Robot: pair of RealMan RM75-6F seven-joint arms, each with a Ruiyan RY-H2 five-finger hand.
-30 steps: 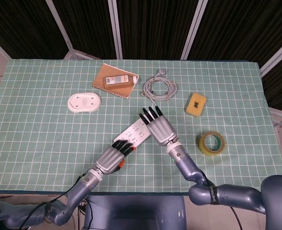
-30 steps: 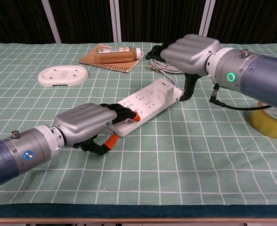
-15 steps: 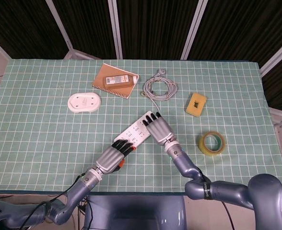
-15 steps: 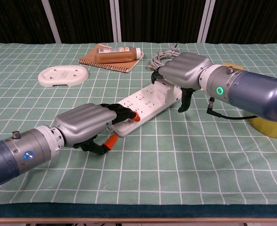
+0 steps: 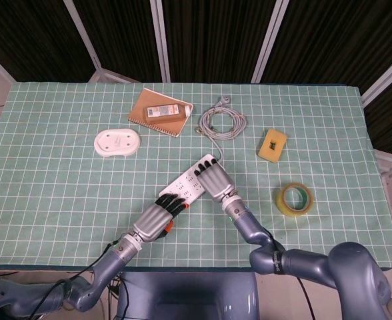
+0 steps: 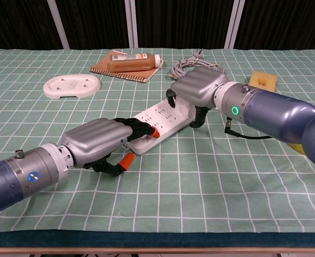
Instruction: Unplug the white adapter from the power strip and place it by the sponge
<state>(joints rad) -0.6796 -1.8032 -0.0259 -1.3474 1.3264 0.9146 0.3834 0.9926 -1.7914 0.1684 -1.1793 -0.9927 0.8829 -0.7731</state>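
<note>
Glossy white plastic power strip point(image 6: 158, 121)

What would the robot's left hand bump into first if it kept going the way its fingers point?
The left hand already rests its fingertips on the near end of the power strip. Going straight on, it would slide along the strip and probably meet the right hand covering the far end.

bare cloth toward sponge point(image 5: 273, 145), coiled cable point(image 5: 221, 123) beside, tape roll point(image 5: 295, 199) nearer
</note>
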